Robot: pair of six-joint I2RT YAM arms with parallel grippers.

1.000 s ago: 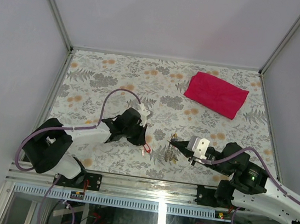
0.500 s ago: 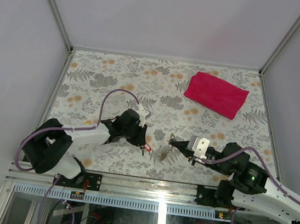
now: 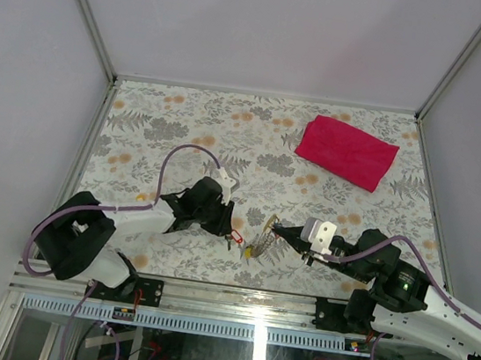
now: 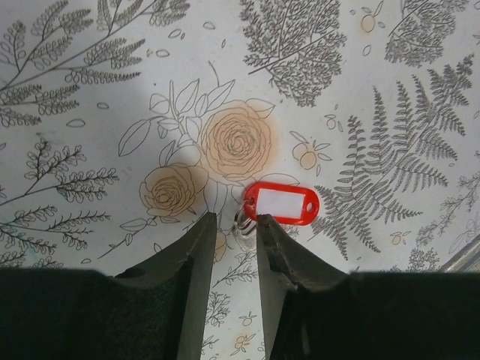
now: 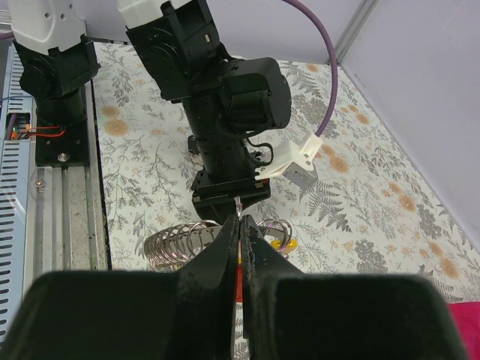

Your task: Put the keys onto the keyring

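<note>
A key with a red plastic tag [image 4: 281,204] and a small silver loop lies on the flowered table. My left gripper [image 4: 234,222] is open, its fingertips on either side of that loop without pinching it. In the top view the red tag [image 3: 236,234] sits right at the left gripper [image 3: 228,224]. My right gripper [image 5: 241,225] is shut on the keyring [image 5: 176,241], a silvery coil of rings with a yellow tag [image 5: 282,244] that hangs from its tips. From above, the keyring [image 3: 261,236] dangles between the right gripper [image 3: 277,231] and the left one.
A folded red cloth [image 3: 346,151] lies at the back right of the table. Grey walls close in the table on three sides. The metal rail [image 3: 225,300] with both arm bases runs along the near edge.
The left gripper has opened, and the red-tagged key now lies loose on the table between its tips. The hanging keyring has swung left, toward the left gripper. The right gripper stays shut.
</note>
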